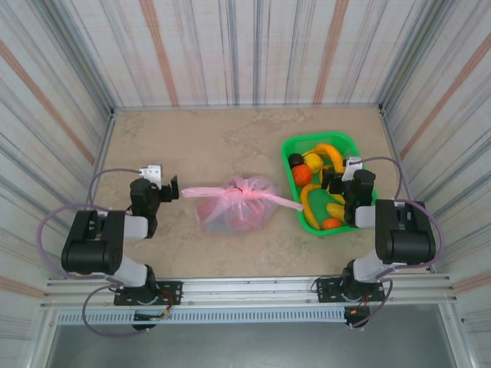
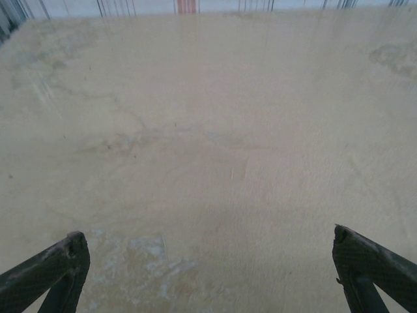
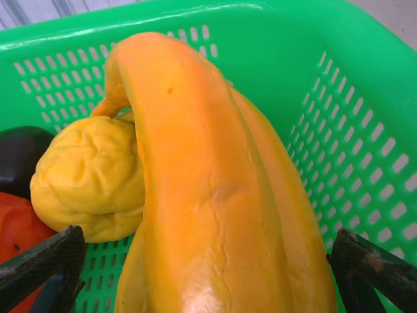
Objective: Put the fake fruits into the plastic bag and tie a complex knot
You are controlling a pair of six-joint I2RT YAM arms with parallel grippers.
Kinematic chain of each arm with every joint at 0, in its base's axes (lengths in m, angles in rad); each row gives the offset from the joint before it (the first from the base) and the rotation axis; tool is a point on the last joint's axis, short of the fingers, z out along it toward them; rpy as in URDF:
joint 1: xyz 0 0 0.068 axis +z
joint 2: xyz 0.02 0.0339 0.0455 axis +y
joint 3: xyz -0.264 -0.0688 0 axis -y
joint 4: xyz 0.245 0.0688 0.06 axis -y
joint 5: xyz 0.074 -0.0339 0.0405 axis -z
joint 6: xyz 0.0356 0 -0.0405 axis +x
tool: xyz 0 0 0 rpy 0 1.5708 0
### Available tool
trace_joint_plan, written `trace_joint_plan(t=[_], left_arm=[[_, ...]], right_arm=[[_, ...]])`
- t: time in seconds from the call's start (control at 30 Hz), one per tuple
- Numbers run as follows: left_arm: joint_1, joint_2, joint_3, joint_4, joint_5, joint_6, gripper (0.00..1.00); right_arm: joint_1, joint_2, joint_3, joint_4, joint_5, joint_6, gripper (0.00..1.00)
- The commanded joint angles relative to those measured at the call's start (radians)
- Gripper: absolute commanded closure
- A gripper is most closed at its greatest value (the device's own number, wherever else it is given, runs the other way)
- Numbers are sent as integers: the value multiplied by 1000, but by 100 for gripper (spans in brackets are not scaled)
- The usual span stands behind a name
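Two grippers are standing wide open, and both are holding nothing.

The left gripper is hanging low over the left half of the table, with its jaws pointing to the back. In its own camera, the left gripper is showing two dark fingers far apart, with bare table between them. Just beside it, a thin pink strip is sticking out from the knot.

The right gripper is hanging over the green basket, near the right edge of the table. In its own camera, the right gripper is spreading its fingers on both sides of a big yellow banana. I cannot tell if they are touching it. A lumpy yellow fruit is leaning on the banana's left side. A dark fruit and a red piece are lying further left.

The pink bag is sitting in the middle of the table, between the two grippers. It is looking full and round, with something reddish showing through it. The knot is sitting on top, with one strip pointing left and one pointing right toward the basket.

In the view from above, the basket is also holding orange balls among the yellow fruits.
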Motion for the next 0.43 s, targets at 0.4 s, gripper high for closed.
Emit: trace_joint_plan(t=[0.4], left_arm=[[-9,2,97,-68,-66,14,1]], right_arm=[[14,6,21,-17,68,7,1]])
